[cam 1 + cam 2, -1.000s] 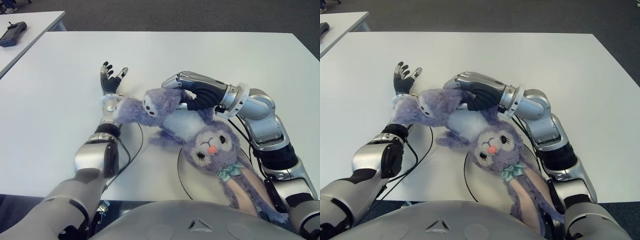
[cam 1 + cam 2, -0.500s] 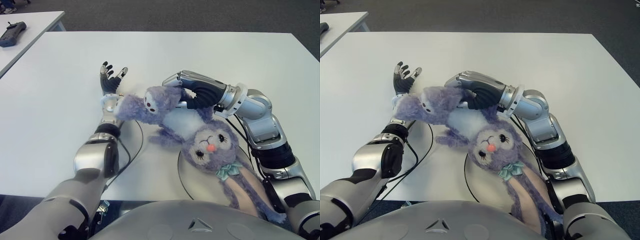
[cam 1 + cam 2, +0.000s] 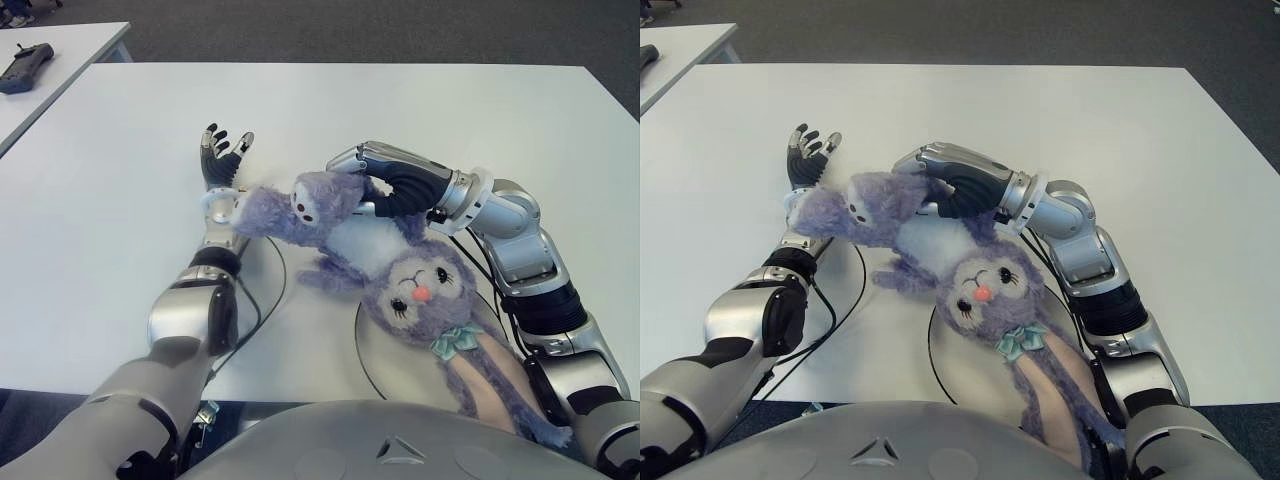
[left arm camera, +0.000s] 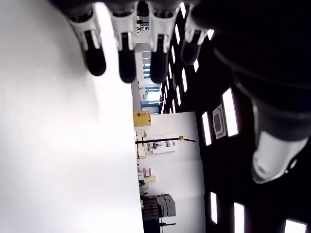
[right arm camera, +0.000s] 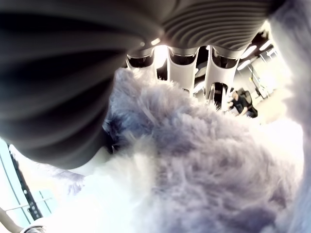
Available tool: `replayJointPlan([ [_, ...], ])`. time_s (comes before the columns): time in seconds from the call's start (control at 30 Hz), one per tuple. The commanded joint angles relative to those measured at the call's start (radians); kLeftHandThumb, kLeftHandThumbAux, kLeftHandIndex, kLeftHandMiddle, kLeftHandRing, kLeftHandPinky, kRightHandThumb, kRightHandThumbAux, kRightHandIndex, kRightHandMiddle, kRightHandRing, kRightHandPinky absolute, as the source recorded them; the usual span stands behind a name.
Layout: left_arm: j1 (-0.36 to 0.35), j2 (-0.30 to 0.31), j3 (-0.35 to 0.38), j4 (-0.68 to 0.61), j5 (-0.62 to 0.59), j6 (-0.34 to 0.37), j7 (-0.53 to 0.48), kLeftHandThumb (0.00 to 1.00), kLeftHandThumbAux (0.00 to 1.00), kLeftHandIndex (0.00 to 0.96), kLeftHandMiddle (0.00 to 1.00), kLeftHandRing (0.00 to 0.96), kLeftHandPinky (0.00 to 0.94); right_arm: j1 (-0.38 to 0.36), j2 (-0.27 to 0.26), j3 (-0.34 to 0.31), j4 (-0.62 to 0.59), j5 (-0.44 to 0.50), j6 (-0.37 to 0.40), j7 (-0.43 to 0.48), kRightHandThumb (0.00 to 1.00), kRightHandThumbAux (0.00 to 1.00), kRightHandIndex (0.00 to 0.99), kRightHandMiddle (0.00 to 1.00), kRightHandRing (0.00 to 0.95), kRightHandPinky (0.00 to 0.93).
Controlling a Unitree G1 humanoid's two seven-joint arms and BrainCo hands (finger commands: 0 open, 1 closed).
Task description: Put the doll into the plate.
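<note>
1. Right now the right hand [image 3: 365, 185] has its fingers [image 5: 182, 65] closed around the body of the plush rabbit doll [image 3: 400, 265], so the toy hangs head-down from the grasp, with its face over the far rim of the plate [image 3: 385, 365] and its long ears trailing across the plate toward the robot.
2. The grip sits high on the body, well away from the head. If the fingers let go here, the legs and torso would likely flop onto the bare desk [image 3: 420, 110] beyond the plate instead of inside it.
3. One foot [image 3: 310, 200] of the doll sticks out just beside the fingers and reaches toward the left hand [image 3: 222, 160], which shows open-fingered and empty on the far side of that foot. A drag sideways could snag fur on that wrist.
4. The ears hang over the near edge, toward the robot's chest; pulling the body closer may push them off the desk.
5. Soft fur compresses, so a slackening grip could slip before the body is over the plate.
6. The plate looks light and could slide if the doll is dragged across it.
</note>
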Motion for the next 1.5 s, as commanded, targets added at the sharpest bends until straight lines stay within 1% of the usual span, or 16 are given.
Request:
replayJointPlan([
  [0.03,0.209,-0.090,-0.001,0.150,0.006,0.124,0.017,0.000,0.597,0.126,0.188,0.172,0.171,0.004,0.015,-0.010,0.044,0.029,-0.053,-0.007,0.701,0.719,0.440,0.813,0.802,0.817],
  [0.2,0.202,-0.090,-0.009,0.145,0.008,0.134,0.027,0.000,0.603,0.139,0.197,0.179,0.169,-0.004,0.031,-0.007,0.082,0.036,-0.105,-0.013,0.702,0.718,0.440,0.819,0.805,0.818],
  [0.27,0.202,-0.090,-0.007,0.149,0.007,0.148,0.020,0.000,0.609,0.142,0.196,0.175,0.164,-0.008,0.042,-0.005,0.098,0.033,-0.127,-0.022,0.702,0.718,0.440,0.818,0.806,0.817],
  [0.5,0.201,-0.082,0.007,0.152,-0.008,0.166,-0.013,0.000,0.631,0.123,0.165,0.146,0.128,-0.033,0.094,0.002,0.171,0.021,-0.210,-0.062,0.704,0.718,0.440,0.821,0.811,0.822],
  [0.67,0.201,-0.082,0.007,0.151,-0.005,0.163,-0.015,0.000,0.650,0.121,0.170,0.145,0.142,-0.054,0.117,0.004,0.215,0.019,-0.247,-0.073,0.704,0.717,0.439,0.827,0.820,0.829],
  [0.97,0.203,-0.088,-0.006,0.150,0.007,0.148,0.005,0.000,0.669,0.143,0.195,0.167,0.166,-0.094,0.168,0.000,0.303,0.018,-0.291,-0.103,0.705,0.717,0.439,0.831,0.822,0.828],
  [1.1,0.203,-0.090,-0.009,0.149,0.008,0.146,0.008,0.000,0.674,0.151,0.205,0.176,0.172,-0.106,0.188,-0.002,0.334,0.019,-0.301,-0.114,0.706,0.716,0.439,0.834,0.821,0.831],
  [1.33,0.203,-0.091,-0.014,0.149,0.013,0.144,0.014,0.000,0.686,0.166,0.218,0.186,0.182,-0.129,0.239,-0.002,0.395,0.021,-0.313,-0.140,0.707,0.715,0.440,0.833,0.818,0.829],
  [1.5,0.203,-0.091,-0.017,0.148,0.020,0.145,0.017,0.000,0.692,0.169,0.219,0.187,0.180,-0.139,0.262,-0.002,0.421,0.016,-0.325,-0.152,0.707,0.715,0.440,0.833,0.818,0.830],
])
